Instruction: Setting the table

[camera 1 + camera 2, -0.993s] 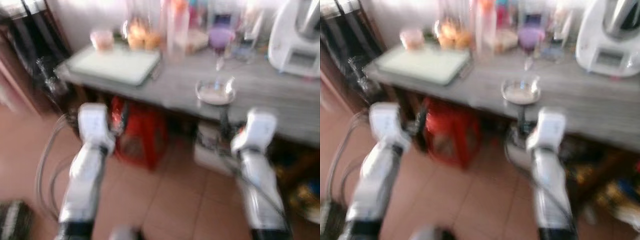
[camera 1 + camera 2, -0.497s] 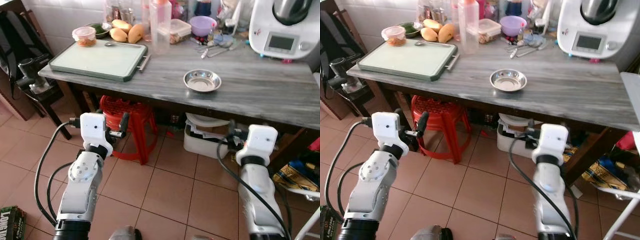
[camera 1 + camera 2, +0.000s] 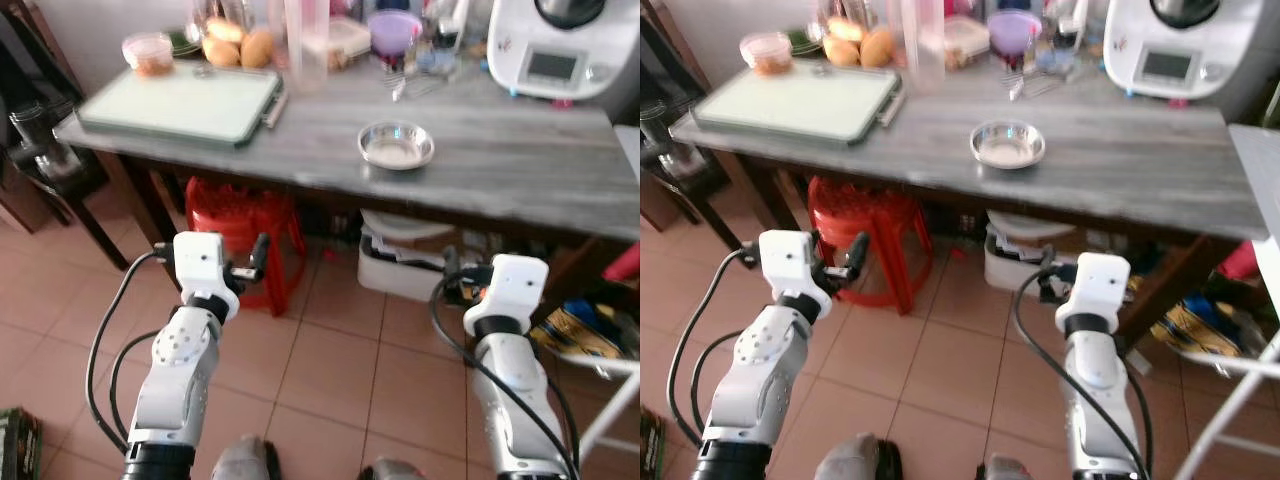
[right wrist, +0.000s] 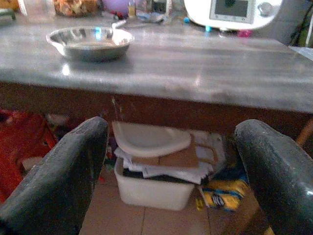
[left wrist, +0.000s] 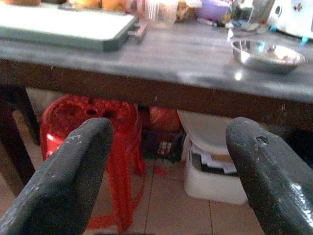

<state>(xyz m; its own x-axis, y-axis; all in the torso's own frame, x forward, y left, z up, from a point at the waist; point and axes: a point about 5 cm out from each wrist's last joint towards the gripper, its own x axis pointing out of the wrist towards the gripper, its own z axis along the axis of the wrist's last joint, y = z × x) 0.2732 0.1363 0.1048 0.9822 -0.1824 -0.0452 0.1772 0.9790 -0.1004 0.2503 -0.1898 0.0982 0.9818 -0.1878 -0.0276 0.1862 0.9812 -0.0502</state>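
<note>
Grey stone-topped counter [image 3: 520, 170]: shallow round steel bowl [image 3: 396, 145], centre. Left pincer [image 5: 166, 171], right pincer [image 4: 171, 171]: both wide, empty, below counter edge. Eye views add white appliance [image 3: 555, 45].

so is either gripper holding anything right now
Nothing is held. The left gripper and the right gripper both have their fingers spread apart with nothing between them, below the table edge; the metal bowl sits untouched on the table.
</note>
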